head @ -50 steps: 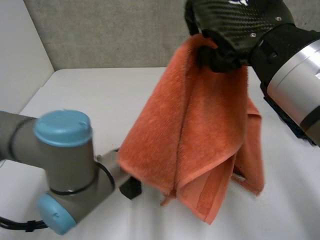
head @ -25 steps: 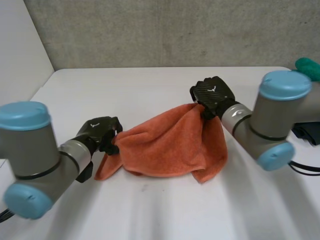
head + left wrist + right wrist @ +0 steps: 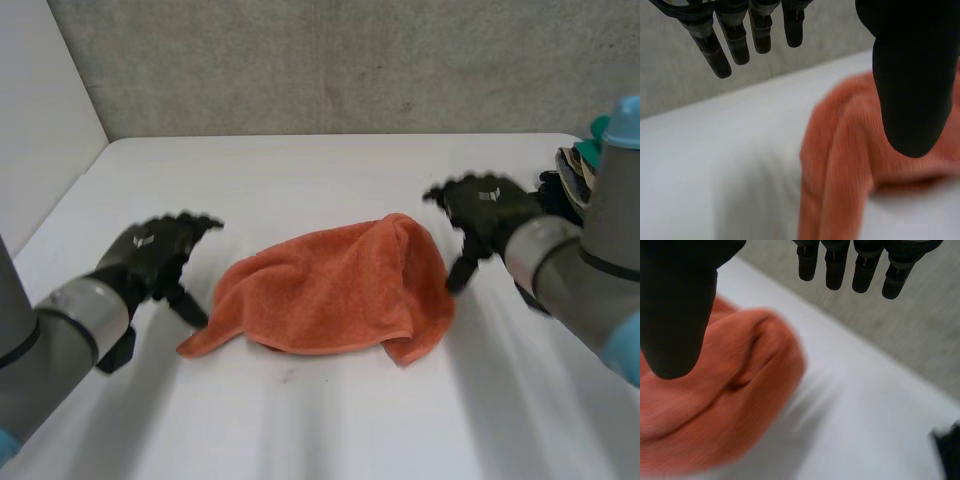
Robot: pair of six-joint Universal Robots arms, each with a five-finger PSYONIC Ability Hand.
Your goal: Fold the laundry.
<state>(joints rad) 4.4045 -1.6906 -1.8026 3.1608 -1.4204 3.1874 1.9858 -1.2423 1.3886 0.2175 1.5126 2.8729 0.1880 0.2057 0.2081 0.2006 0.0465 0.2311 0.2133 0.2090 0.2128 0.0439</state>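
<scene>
An orange towel (image 3: 335,295) lies crumpled in a loose heap on the white table (image 3: 300,180). My left hand (image 3: 155,255) hovers just off the towel's left end, fingers spread and straight, holding nothing. My right hand (image 3: 485,215) hangs beside the towel's right end, also open and apart from the cloth. In the left wrist view the towel (image 3: 840,165) lies beyond the thumb (image 3: 912,75), with the fingers (image 3: 735,35) straight. In the right wrist view the towel (image 3: 715,405) lies under the thumb (image 3: 677,305), fingers (image 3: 860,265) straight.
A pile of folded dark and green cloth (image 3: 580,165) sits at the table's far right edge, behind my right arm. A grey wall runs along the back of the table, and a white wall along its left.
Both hands have let go of the towel and pulled outward, left to the left, right to the right. The towel has dropped and settled into a heap on the table.
</scene>
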